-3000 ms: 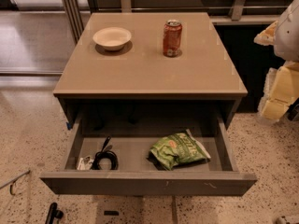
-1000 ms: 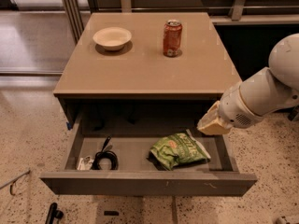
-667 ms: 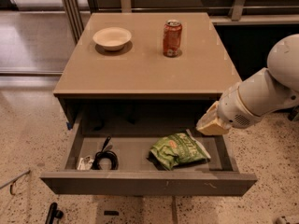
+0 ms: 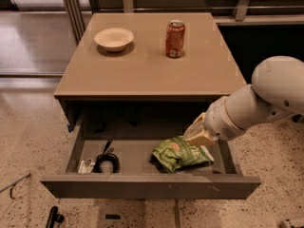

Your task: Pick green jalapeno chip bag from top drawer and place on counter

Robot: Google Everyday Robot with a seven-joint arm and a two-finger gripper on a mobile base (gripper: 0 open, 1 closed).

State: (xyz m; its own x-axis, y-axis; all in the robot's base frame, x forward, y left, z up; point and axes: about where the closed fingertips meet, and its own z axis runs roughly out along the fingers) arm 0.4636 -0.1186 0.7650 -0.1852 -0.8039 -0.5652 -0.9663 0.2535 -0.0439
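— Hovering or in contact? Where's your hand (image 4: 199,133)?
— Inside the top drawer (image 4: 152,186), at its right end, low over the drawer floor. It sits at the upper right corner of the green jalapeno chip bag (image 4: 179,154). Touching or just above, I can't tell which.
— Bag relative to the hand?
— Just down and left of it, toward the drawer front. It lies flat and crinkled. Long axis runs across the drawer, slightly skewed to the front panel.
— Hand open or closed?
— Can't tell. The bag lies flat on the drawer floor, so I judge it not gripped yet.
— Obstructions?
— Black cable (image 4: 107,161) is well left of the hand, at the other end of the drawer, apart from the bag. No concern.
— Drop zone?
— Bench (image 4: 147,75) is above and beyond the hand. Bowl (image 4: 114,38) and red soda can (image 4: 175,39) stand toward its far side, well apart from the hand. I'd set down short of both.
— Risk?
— Soft bag, so a corner pinch could slip. I'd shift left toward its middle before gripping, then clear the bench edge going up.
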